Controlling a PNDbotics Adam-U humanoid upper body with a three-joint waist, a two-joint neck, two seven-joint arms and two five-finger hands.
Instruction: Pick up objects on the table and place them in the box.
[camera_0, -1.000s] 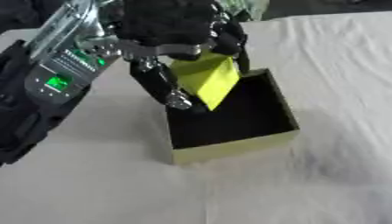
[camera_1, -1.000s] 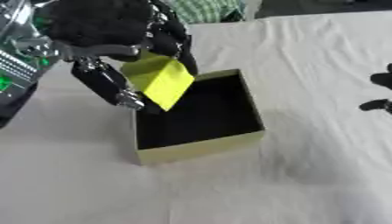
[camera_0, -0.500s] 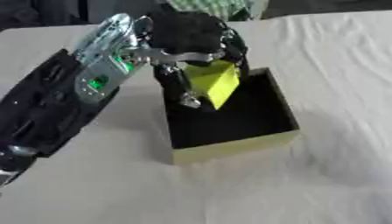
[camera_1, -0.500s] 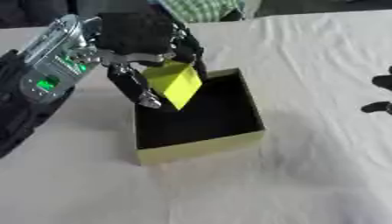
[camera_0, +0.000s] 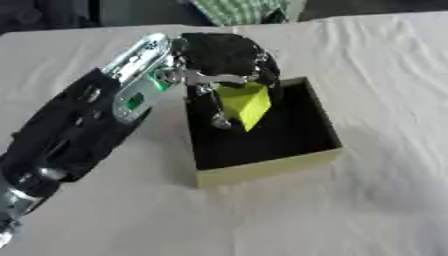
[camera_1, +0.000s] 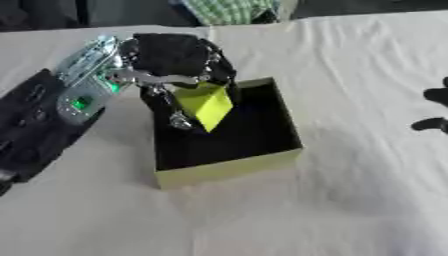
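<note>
1 object in hand: a yellow-green block with flat faces and a pointed lower corner (camera_0: 244, 102), held tilted over the open square box with yellow-green walls and a black interior (camera_0: 271, 170). Left hand (camera_0: 229, 60) has its fingers curled round the block from above, pinching it — a dark finger hangs beside the block's left face. Block sits over the box's rear-left part, lower corner pointing down into the cavity; whether it touches the floor I cannot tell.

Right hand (camera_1: 434, 107) shows only as dark shapes at the right edge of the right eye view; finger state cannot be told.

Risks, as judged from here:
- Block is close to the left wall. If let go while tilted, it could land on its corner and tip against that wall or the rim.
- Fingers are inside the box opening. Pulling out sideways could catch the wall and drag the light-looking box across the white tablecloth (camera_0: 367, 75).

Room: box interior to the right and front of the block is bare — space to shift inward. Cloth around the box is open on the front and right; the left forearm crowds the left side.
</note>
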